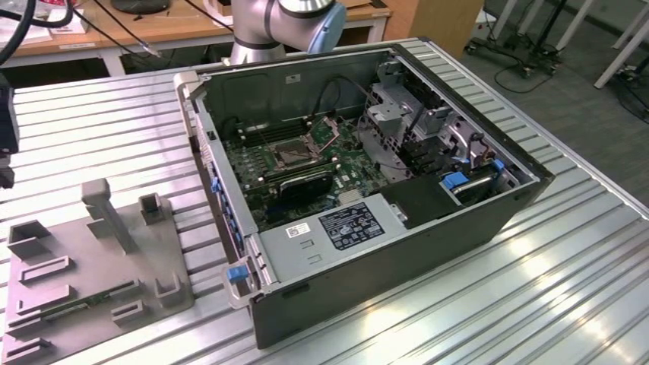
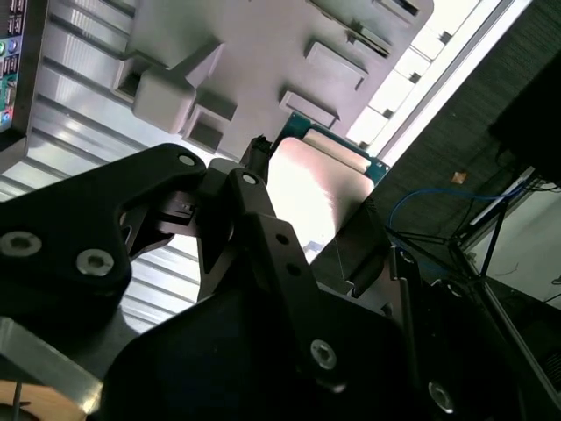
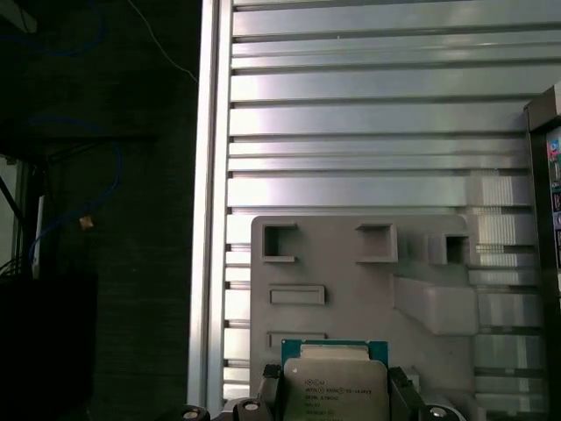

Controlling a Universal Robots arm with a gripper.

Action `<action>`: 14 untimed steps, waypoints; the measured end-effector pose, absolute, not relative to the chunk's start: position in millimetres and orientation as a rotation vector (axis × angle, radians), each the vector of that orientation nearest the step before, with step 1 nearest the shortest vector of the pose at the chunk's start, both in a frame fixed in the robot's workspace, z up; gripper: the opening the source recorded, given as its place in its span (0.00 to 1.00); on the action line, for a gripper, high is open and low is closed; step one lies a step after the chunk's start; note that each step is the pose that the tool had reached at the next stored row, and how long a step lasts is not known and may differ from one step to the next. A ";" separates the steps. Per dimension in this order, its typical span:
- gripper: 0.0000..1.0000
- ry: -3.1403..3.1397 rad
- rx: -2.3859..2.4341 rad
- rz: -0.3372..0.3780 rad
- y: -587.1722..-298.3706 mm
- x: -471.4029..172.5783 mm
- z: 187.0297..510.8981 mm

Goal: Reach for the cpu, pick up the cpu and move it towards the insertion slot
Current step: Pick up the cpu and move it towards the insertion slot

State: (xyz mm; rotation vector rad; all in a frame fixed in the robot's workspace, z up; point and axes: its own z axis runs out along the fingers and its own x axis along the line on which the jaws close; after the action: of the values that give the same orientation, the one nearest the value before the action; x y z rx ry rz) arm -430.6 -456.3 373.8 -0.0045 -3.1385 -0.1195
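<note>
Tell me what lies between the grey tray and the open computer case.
Nothing but a bare strip of the ribbed metal table, as the exterior view shows; no object stands between the tray and the case.

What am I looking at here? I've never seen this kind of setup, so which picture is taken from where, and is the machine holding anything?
It is one robot arm standing at a slatted metal table. The exterior view is from a camera off the arm. It shows an open computer case lying on the table, with the square insertion slot on its green board, and a grey tray beside the case. The two wrist views come from cameras riding on the arm, looking along its claw. In both wrist views, the claw's two black fingers sit on either side of the cpu, a flat silvery chip, apparently gripping it over the tray.
</note>
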 end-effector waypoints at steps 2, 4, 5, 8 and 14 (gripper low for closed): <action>0.55 -3.138 -0.005 -0.119 -456.3 -428.9 373.8; 0.55 -3.138 -0.005 -0.120 -456.3 -427.1 373.8; 0.55 -3.138 -0.005 -0.120 -456.3 -426.3 373.8; 0.55 -3.138 -0.005 -0.120 -456.3 -423.5 373.8; 0.55 -3.137 -0.005 -0.119 -456.3 -418.2 373.8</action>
State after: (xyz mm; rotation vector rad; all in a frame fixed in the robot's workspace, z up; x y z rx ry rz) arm -418.2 -456.3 373.8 -0.0053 -3.1371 -0.1195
